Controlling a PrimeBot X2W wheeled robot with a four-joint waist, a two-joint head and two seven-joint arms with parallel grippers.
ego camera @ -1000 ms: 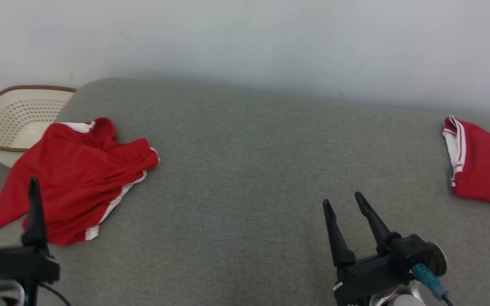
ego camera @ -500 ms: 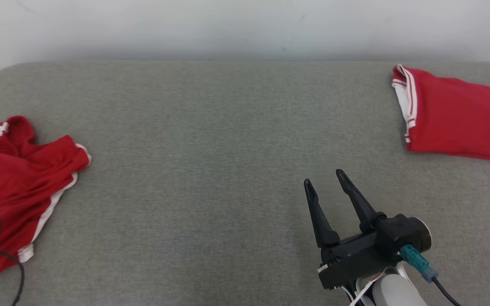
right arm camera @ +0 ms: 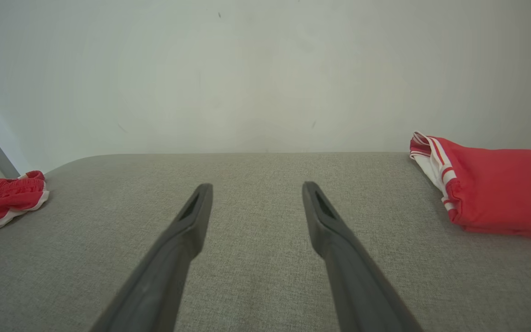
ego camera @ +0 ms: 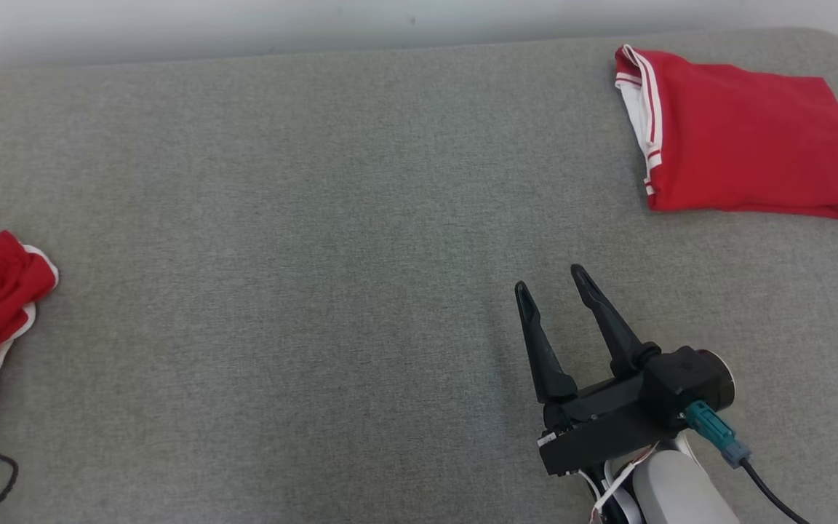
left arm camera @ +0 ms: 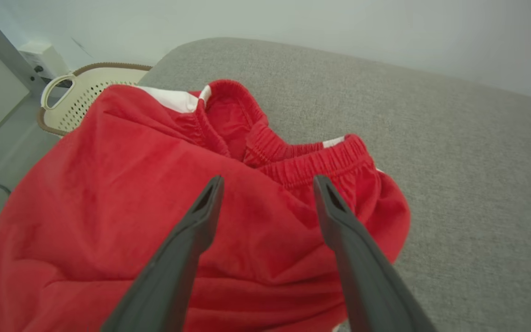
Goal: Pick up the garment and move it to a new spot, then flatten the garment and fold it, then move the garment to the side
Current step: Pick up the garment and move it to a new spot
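Cream basket (left arm camera: 79, 92) beyond the grey table's (ego camera: 317, 218) left end, crumpled red garment (left arm camera: 109, 207) on that end, left gripper (left arm camera: 268, 180) spread wide over it, right gripper (ego camera: 549, 279) spread, empty, above the table's right-centre, folded red garment (ego camera: 739, 131) at its far-right corner

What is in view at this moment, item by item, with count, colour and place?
crumpled garment: one, red with white trim and an elastic waistband, at the left end of the padded surface
folded garment: one, red with white stripes at its edge, at the far right corner of the surface
padded surface: one, grey fabric, spread before the robot
basket: one, cream with holes and a brown rim, beyond the surface's left end
wall: one, pale, behind the surface
left gripper: one, dark, open, over the crumpled garment
right gripper: one, dark, open, over bare surface right of the middle
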